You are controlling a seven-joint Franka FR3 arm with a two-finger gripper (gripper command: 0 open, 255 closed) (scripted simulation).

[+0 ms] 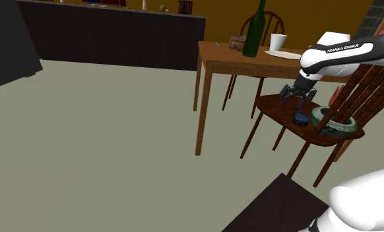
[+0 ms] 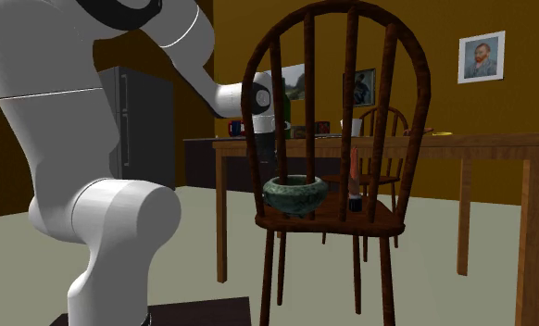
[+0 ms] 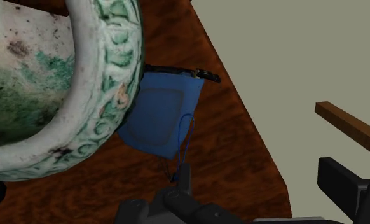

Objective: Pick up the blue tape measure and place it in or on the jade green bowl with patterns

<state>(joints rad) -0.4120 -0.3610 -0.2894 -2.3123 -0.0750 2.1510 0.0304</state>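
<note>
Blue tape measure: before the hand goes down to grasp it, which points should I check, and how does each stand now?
1. Hand open: ok, the fingers stand apart.
2. Blue tape measure free: ok, it lies flat on the chair seat, unheld.
3. Tape measure in line with the gap between the fingers: not ok, it lies ahead of one finger, toward the bowl.
4. Room beside the green patterned bowl: cannot tell, its rim overlaps the tape measure in the wrist view.
5. Bowl upright on the seat: ok.
</note>
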